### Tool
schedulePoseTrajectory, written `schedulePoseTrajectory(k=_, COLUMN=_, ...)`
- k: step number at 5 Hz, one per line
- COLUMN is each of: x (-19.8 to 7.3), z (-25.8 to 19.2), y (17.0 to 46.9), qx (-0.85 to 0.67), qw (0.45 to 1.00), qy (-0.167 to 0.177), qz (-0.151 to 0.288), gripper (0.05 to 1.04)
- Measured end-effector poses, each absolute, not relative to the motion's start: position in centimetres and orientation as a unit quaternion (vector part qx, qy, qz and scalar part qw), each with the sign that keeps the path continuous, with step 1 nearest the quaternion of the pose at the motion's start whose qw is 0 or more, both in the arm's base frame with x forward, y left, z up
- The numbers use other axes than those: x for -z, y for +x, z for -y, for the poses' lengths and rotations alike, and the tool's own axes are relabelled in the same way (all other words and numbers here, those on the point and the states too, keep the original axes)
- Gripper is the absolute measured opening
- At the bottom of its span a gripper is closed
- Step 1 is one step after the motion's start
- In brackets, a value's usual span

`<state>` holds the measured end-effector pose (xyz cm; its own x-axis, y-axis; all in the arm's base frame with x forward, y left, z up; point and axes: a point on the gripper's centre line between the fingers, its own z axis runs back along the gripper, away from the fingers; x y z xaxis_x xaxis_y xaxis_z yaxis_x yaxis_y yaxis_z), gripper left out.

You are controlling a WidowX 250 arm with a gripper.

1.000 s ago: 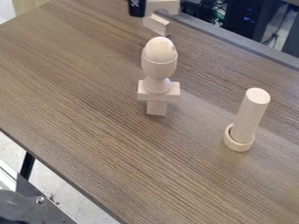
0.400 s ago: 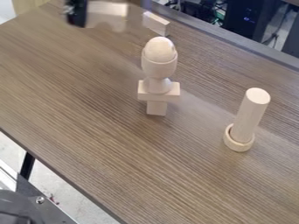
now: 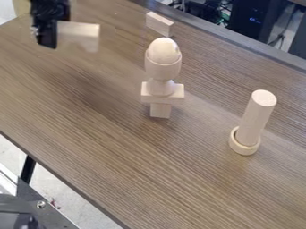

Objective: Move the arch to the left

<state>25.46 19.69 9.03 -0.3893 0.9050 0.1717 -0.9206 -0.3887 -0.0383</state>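
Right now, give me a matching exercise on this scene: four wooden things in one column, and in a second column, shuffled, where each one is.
Column one
1. Arch
2. Egg
3. Rod
4. Small block

Column two
A. Upright in a ring, toward the right of the view
B. Held by the tool, at the upper left of the view
C. Near the far edge of the table
D. Seated in the cup at the top of the stack

Pairs: 1-B, 2-D, 3-A, 4-C
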Motion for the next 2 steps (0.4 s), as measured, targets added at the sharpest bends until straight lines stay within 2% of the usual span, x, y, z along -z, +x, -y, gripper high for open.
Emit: schedulePoseTrajectory(k=2, x=-5.5, z=-22.0, y=26.2, qx=-0.756, qw=0.651, qy=0.065, qz=0.007, gripper=0.579)
